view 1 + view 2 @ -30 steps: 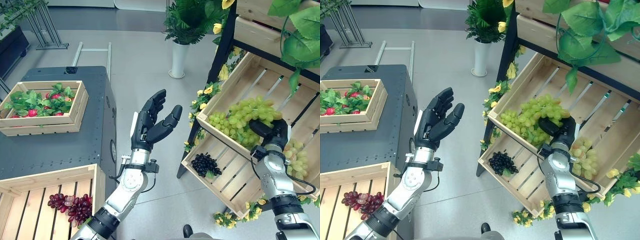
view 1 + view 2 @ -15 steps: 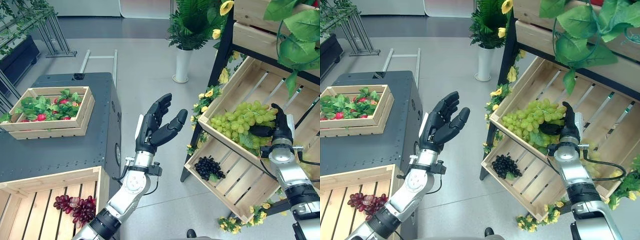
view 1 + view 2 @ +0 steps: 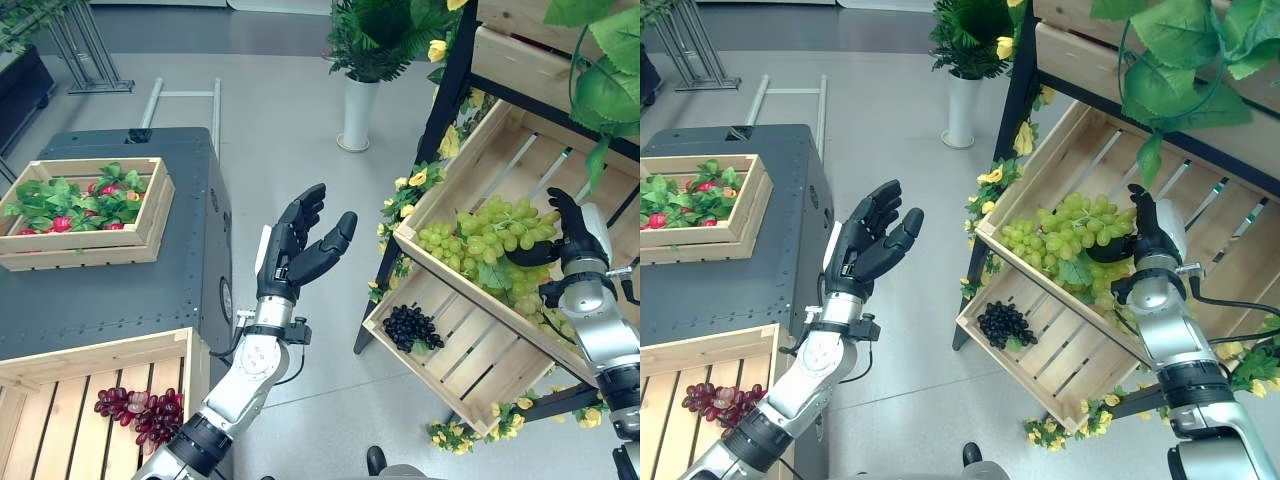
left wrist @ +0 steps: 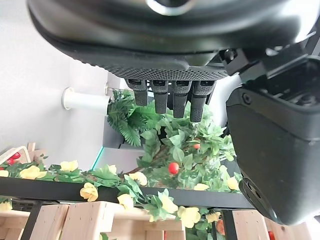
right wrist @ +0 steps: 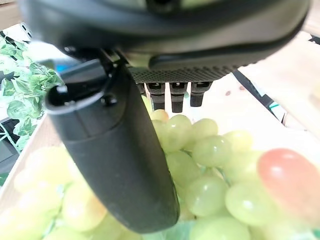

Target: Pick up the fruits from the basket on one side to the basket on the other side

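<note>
One robot hand (image 3: 1148, 232) seemingly touches green grapes (image 3: 1065, 235).

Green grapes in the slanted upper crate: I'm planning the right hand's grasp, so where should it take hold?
Probably the bunch's right end, nearest the open right hand. The green grapes sprawl loosely across the upper crate, so come from above and curl round that end.

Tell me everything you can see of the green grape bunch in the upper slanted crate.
The green grape bunch is a large, pale yellow-green cluster with a green leaf at its lower edge. It lies in the tilted wooden crate, heaped against the low front rim. The right robot hand is at its right side, fingers straight, thumb reaching into the grapes.
</note>
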You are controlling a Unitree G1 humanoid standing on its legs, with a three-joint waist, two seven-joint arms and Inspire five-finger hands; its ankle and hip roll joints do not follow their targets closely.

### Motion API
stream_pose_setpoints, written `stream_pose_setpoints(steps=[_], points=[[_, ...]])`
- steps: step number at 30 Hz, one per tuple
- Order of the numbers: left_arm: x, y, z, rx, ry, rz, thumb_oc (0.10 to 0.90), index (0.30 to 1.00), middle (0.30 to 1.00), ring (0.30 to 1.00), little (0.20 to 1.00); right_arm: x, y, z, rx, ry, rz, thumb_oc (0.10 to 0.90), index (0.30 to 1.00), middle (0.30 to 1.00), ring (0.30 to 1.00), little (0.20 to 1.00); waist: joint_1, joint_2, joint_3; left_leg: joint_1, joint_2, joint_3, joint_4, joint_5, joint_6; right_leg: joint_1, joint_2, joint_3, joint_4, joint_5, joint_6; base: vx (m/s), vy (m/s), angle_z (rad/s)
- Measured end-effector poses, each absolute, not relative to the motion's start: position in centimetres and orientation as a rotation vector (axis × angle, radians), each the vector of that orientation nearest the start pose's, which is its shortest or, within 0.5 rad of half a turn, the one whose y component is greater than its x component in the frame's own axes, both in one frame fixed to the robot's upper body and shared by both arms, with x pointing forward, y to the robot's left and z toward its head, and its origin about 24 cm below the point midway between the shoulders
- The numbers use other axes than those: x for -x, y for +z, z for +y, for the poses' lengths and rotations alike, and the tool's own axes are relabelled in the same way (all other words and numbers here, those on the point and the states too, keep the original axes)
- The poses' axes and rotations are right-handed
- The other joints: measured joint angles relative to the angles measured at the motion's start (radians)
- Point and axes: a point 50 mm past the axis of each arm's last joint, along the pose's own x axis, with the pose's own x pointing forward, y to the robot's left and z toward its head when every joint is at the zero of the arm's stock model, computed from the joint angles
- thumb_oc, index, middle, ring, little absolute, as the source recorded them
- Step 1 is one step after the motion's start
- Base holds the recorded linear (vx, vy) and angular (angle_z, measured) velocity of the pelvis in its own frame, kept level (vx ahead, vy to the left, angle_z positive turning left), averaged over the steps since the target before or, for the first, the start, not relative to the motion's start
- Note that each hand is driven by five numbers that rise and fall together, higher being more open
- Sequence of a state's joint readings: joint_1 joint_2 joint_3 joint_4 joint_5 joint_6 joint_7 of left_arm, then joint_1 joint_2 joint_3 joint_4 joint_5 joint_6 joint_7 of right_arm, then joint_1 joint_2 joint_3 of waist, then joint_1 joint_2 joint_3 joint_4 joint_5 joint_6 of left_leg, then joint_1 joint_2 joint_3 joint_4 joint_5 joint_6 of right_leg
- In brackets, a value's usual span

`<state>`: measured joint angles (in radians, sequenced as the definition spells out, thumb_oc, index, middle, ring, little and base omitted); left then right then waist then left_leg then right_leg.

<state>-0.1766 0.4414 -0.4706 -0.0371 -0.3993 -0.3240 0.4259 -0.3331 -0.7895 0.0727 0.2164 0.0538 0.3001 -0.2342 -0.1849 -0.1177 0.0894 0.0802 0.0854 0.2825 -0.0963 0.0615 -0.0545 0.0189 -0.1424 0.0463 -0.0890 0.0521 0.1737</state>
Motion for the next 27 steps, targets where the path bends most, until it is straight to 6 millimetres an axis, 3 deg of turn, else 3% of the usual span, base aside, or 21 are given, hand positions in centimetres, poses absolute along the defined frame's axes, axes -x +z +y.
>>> stream_pose_setpoints(steps=[11, 20, 27], points=[[-26.6, 9.9, 13.2, 0.076, -0.068, -0.326, 0.8, 0.9, 0.9, 0.9, 0.9, -29.2, 14.4, -30.3, 0.566, -0.332, 0.019, 0.8, 0.9, 0.9, 0.9, 0.9, -0.023, 0.025, 0.024, 0.007, 0.001, 0.015, 0.0, -0.007, -0.001, -0.003, 0.001, 0.004, 0.0, 0.0, 0.0, -0.01, 0.004, -0.04], [-26.6, 9.9, 13.2, 0.08, -0.064, -0.328, 0.8, 0.9, 0.9, 0.9, 0.9, -28.7, 15.3, -29.1, 0.416, -0.229, -0.058, 0.8, 0.9, 0.9, 0.9, 0.9, -0.021, 0.026, 0.024, 0.006, 0.001, 0.021, 0.0, -0.009, -0.002, -0.007, 0.001, 0.005, 0.0, 0.0, 0.0, 0.0, 0.001, -0.02], [-26.6, 10.0, 13.2, 0.085, -0.064, -0.336, 0.8, 0.9, 0.9, 0.9, 0.9, -27.9, 17.7, -27.9, 0.303, -0.166, -0.221, 0.8, 0.9, 0.9, 0.9, 0.9, -0.021, 0.027, 0.024, 0.006, 0.001, 0.021, 0.0, -0.009, -0.002, -0.007, 0.001, 0.005, 0.0, 0.0, 0.0, 0.0, 0.0, 0.0]])
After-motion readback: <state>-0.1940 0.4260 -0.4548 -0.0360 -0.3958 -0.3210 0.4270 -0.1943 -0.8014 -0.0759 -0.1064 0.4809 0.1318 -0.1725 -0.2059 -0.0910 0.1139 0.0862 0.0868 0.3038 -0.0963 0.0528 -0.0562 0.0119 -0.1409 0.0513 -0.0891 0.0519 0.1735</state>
